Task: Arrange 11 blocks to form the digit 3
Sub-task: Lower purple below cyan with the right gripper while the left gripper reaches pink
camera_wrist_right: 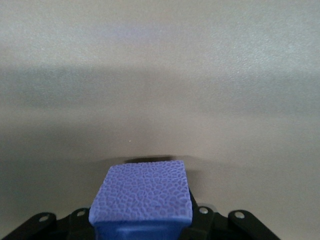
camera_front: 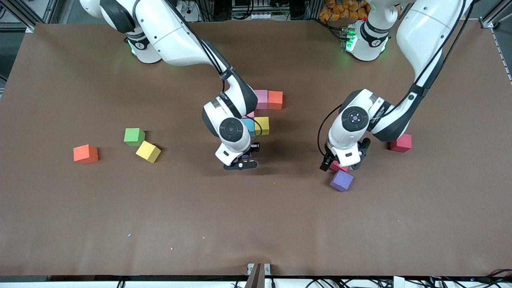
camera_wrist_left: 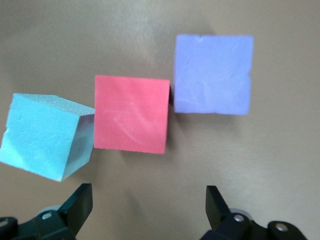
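1. Front view: bright, even overhead light, sharp; soft short shadows under both arms on the table.
2. Left wrist view: soft, slightly blurred cubes, faint shadows.
3. Right wrist view: table dim-banded; held purple cube textured, sharp.

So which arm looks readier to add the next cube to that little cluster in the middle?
The right arm, probably. Its claw is shut on a purple cube right beside the started cluster. The left claw hangs open over a pink cube, holding nothing.
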Tool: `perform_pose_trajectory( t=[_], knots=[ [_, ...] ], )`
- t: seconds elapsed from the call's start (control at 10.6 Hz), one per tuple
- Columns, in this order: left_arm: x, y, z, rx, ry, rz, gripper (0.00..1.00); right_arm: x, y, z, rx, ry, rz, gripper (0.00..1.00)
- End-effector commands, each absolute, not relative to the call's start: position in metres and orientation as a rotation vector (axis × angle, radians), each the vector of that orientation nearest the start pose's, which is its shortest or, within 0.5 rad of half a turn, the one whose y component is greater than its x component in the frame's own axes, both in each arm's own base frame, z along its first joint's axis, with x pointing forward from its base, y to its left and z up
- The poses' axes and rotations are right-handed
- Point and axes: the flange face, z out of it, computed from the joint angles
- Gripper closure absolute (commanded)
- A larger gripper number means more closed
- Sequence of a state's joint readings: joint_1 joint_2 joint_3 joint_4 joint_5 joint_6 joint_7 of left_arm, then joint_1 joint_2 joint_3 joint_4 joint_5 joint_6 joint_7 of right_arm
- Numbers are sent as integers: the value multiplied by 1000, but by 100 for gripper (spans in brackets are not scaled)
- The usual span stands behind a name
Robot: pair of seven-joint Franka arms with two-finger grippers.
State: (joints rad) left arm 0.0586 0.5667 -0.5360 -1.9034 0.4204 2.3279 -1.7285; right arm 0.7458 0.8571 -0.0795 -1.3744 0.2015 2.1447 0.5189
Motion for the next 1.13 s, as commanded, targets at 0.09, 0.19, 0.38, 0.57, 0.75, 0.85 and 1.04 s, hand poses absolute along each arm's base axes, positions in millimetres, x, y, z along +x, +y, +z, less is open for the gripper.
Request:
perform_pose_trajectory(
  t=[0.09,0.19,0.38,0.57,0.75,0.85,1.04],
  knots=[
    [569,-252,227,-2741,-1411,30,0,555,476,192,-3118,-103,174,100],
    [571,-250,231,-2749,-1388,26,0,555,476,192,-3118,-103,174,100],
    [584,-250,245,-2757,-1370,14,0,547,483,188,-3120,-123,175,100],
    [596,-248,260,-2801,-1297,71,0,546,483,187,-3122,-112,182,100],
    [605,-248,272,-2851,-1233,117,0,542,485,184,-3128,-87,190,100],
    [605,-246,272,-2889,-1139,123,0,539,487,184,-3130,-92,194,100],
    [606,-237,266,-2938,-949,162,0,535,485,179,-3136,-91,207,100]
  ],
)
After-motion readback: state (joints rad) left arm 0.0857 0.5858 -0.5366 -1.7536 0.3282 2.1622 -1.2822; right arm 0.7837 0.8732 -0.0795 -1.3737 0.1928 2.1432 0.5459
